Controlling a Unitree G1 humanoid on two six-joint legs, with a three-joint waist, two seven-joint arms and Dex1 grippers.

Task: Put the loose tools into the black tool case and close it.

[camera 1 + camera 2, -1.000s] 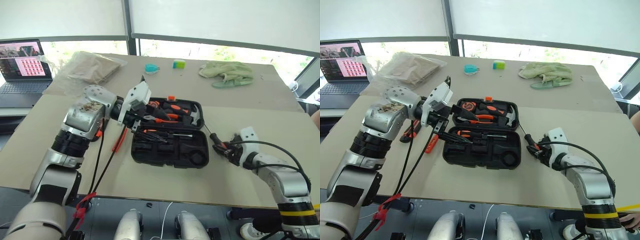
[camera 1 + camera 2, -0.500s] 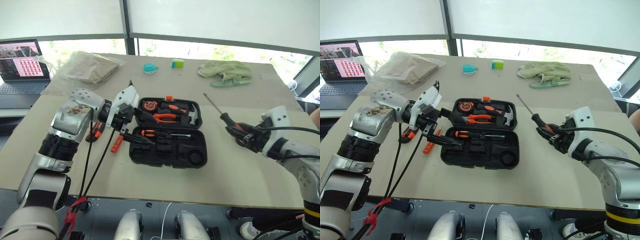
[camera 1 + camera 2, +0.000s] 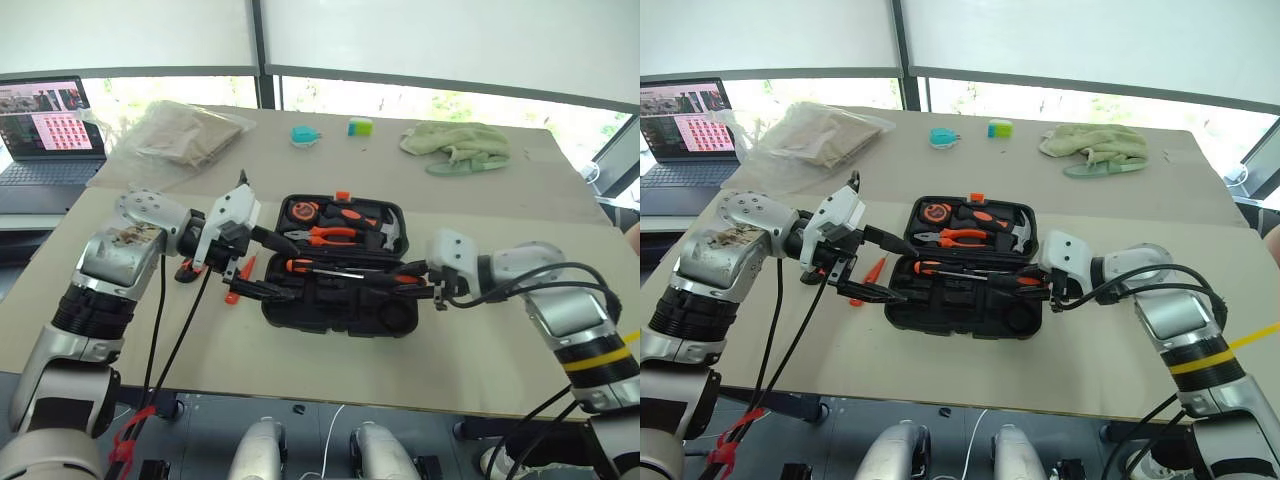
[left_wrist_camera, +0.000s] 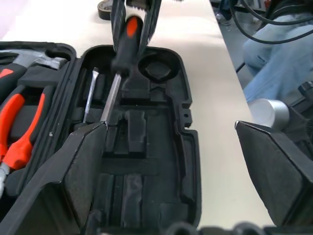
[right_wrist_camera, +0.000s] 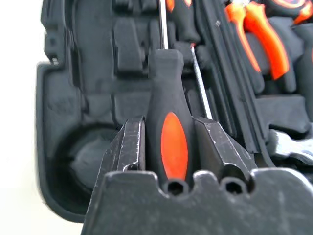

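Right fingers [image 5: 168, 147] clenched on black-and-orange-handled screwdriver [image 5: 172, 127] above open black moulded-plastic tool case [image 3: 340, 310]; left fingers [image 3: 262, 262] released. Align shaft with recess, lower level, then release.

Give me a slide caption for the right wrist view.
Right gripper holds a black-and-orange screwdriver over the open tool case.

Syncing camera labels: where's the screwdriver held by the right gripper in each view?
Left eye view: screwdriver over the open black tool case, right of centre, clamped in the right gripper.
Right eye view: same, handle at the case's right side.
Left wrist view: top centre, shaft angled down into the case.
Right wrist view: centre, between the fingers.
Shared landmark: orange-handled pliers.
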